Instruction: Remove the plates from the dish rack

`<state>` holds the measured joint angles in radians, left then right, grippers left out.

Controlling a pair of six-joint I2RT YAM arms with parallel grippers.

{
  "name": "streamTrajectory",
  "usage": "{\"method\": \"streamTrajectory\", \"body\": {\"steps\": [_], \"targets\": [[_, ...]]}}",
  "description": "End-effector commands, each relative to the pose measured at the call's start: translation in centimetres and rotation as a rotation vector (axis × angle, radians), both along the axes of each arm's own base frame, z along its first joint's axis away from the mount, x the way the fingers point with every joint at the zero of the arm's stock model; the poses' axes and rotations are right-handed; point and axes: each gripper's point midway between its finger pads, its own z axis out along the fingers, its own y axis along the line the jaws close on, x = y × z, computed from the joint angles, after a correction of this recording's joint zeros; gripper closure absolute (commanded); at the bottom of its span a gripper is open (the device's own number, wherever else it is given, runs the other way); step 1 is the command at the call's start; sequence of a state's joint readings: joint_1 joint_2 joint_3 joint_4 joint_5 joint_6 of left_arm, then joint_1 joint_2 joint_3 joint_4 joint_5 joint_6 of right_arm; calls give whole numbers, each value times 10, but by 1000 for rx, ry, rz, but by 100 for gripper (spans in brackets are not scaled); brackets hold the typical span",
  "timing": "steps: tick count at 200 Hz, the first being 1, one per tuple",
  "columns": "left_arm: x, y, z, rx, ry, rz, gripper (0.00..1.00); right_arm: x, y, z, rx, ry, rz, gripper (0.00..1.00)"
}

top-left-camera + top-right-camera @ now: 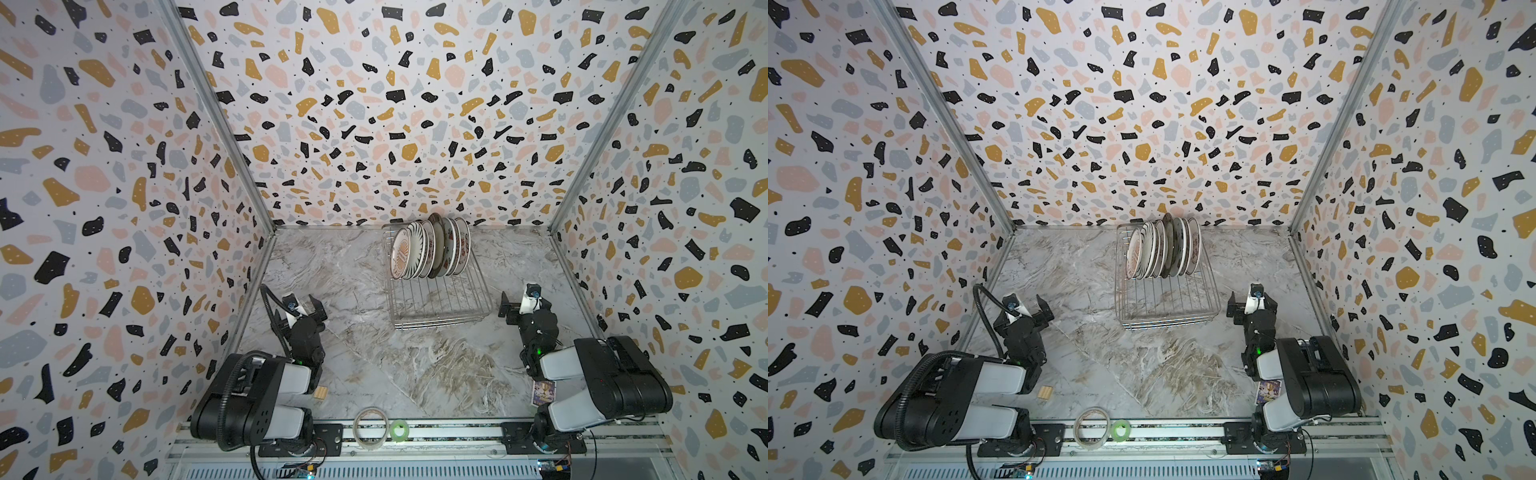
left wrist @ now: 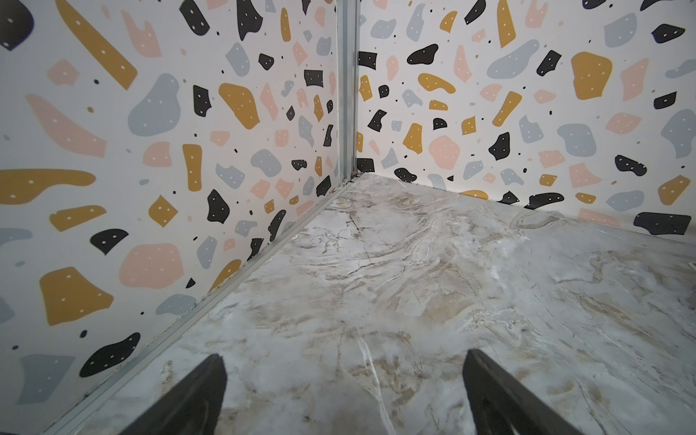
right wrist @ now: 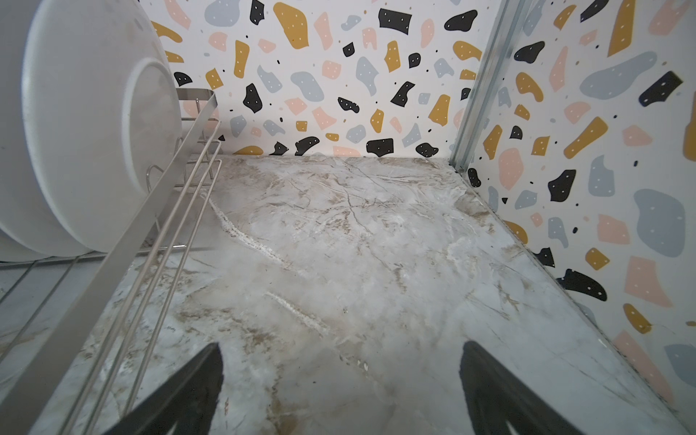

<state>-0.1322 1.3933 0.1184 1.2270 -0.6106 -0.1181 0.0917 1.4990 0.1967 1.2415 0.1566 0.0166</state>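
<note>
DESK: Where did we find the plates [image 1: 430, 249]?

FIELD: All in the rack [image 1: 438, 305], on edge in a tight row at its 12 o'clock end, as both top views showed. We counted about seven. The one at the row's 9 o'clock end faced us with an orange sunburst.

DESK: And the rack itself?

FIELD: It stood on the marble table [image 1: 374, 365], toward 1 o'clock from the table's middle, close to the wall [image 1: 395, 124] at 12 o'clock. Its 6 o'clock half showed open wire floor.

DESK: What did we see of the arms?

FIELD: The left gripper [image 1: 305, 305] hung at about 8 o'clock from the rack, well apart from it, its jaws spread wide over bare table. The right gripper [image 1: 519, 301] hung just beside the rack's 4 o'clock side, not touching it, jaws equally wide. The right wrist view gave us the white back of a plate [image 3: 86, 150] behind the rack's side wires. The left wrist view gave us table and wall.

DESK: Anything else?

FIELD: Two tape rolls [image 1: 356, 430] lay at the table's 6 o'clock edge.
</note>
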Motion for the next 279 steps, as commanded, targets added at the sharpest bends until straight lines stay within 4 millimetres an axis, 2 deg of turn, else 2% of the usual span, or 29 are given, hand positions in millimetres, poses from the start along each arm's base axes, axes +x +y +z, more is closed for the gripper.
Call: {"method": "streamTrajectory", "body": {"steps": [1,130,170,198,220,241,253,259,269,279], "targets": [[2,0,11,8,-34,8,0,1,1,9,-4,-29,1,1],[4,-1,12,7,-32,3,0,0,1,9,-2,-32,1,1],[7,-6,19,19,-25,-31,0,-13,4,29,-6,-88,30,1],[-5,-9,38,14,-77,-67,0,-19,11,46,-51,-74,80,1],[-6,-24,60,-23,-116,-161,0,-31,12,71,-12,-114,87,1],[-12,-48,98,-149,-278,-313,0,-51,8,104,162,-231,65,1],[-20,-51,116,-296,-383,-343,0,-62,13,121,241,-278,106,1],[-23,-52,123,-370,-427,-356,0,-64,14,128,279,-273,111,1],[-27,-60,134,-459,-479,-414,1,-64,12,129,334,-203,94,1],[-29,-70,144,-519,-505,-479,0,-65,20,136,353,-165,133,1]]}}
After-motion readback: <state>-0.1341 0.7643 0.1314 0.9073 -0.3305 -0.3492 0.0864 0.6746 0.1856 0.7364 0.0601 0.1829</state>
